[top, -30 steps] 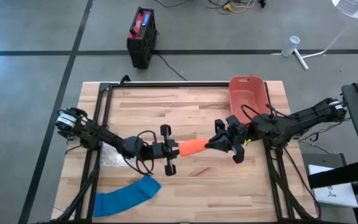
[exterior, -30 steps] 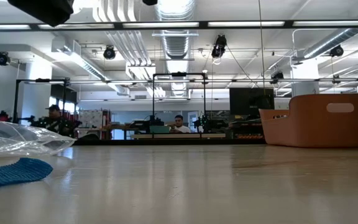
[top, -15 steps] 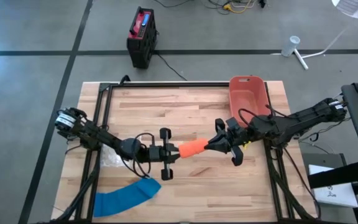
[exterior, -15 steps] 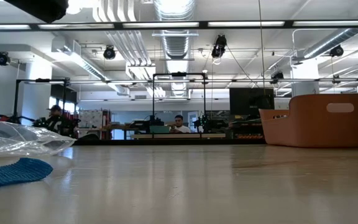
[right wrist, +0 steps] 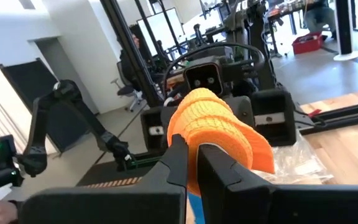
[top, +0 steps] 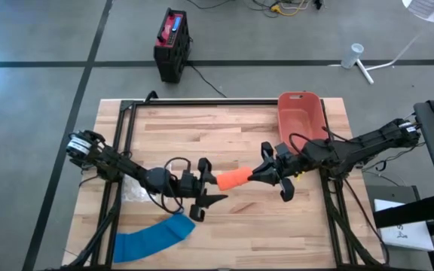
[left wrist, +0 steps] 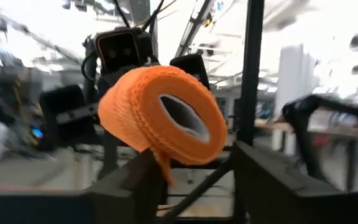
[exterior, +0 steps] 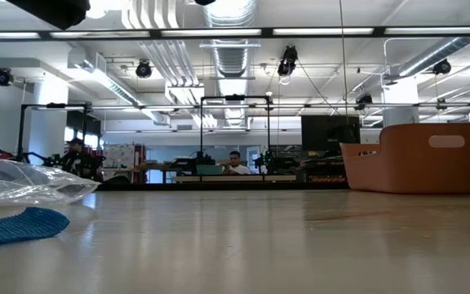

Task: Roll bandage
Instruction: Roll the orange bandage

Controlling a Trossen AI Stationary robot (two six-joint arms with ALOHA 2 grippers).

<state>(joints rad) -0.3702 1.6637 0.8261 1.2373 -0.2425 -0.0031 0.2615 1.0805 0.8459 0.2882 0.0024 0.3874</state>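
Above the wooden counter [top: 232,124], the orange bandage roll [top: 233,178] lies lengthwise between the arms, pinched by the right gripper [top: 266,172], its free end facing the left gripper's [top: 206,190] spread jaws.

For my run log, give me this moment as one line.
right gripper: shut on orange bandage roll, mid-air | left gripper: open at roll's free end | blue bandage: flat on table
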